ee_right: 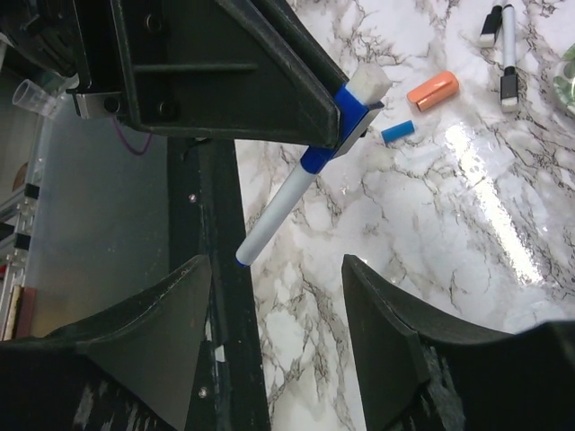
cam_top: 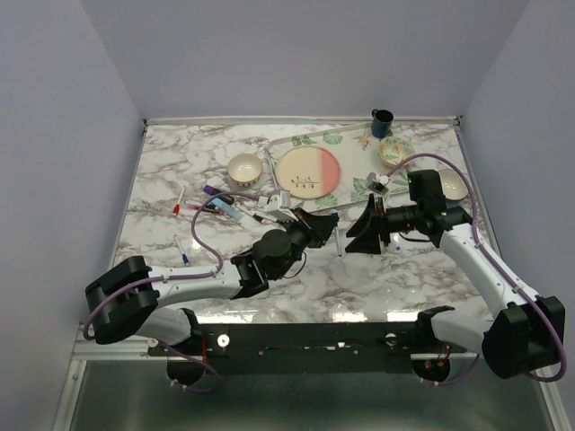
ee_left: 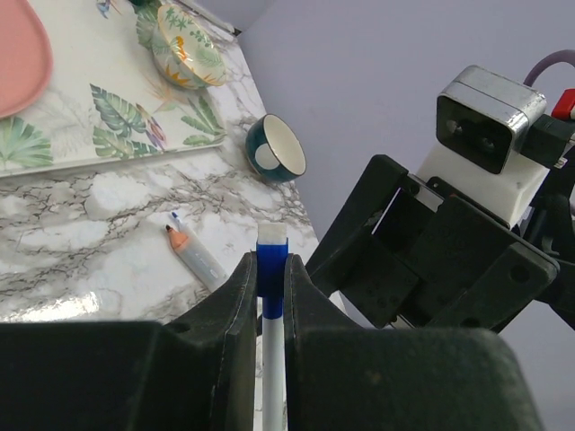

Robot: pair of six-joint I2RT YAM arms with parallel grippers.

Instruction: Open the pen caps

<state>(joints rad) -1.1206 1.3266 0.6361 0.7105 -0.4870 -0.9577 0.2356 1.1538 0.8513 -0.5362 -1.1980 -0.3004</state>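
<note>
Left gripper (ee_left: 269, 268): jaws pinched a white pen (ee_right: 278, 206) by its blue cap (ee_right: 314, 159), clear of the table (ee_right: 431, 233). Cap judged still on.

Right gripper (ee_right: 274, 262): jaws spread and empty, facing the barrel's free end, path unobstructed.

Orange cap (ee_right: 433, 90) and light-blue cap (ee_right: 398, 131) lay loose, so those were done.

Other pens (cam_top: 225, 206) lay at the table's left; whether capped, cannot tell.
</note>
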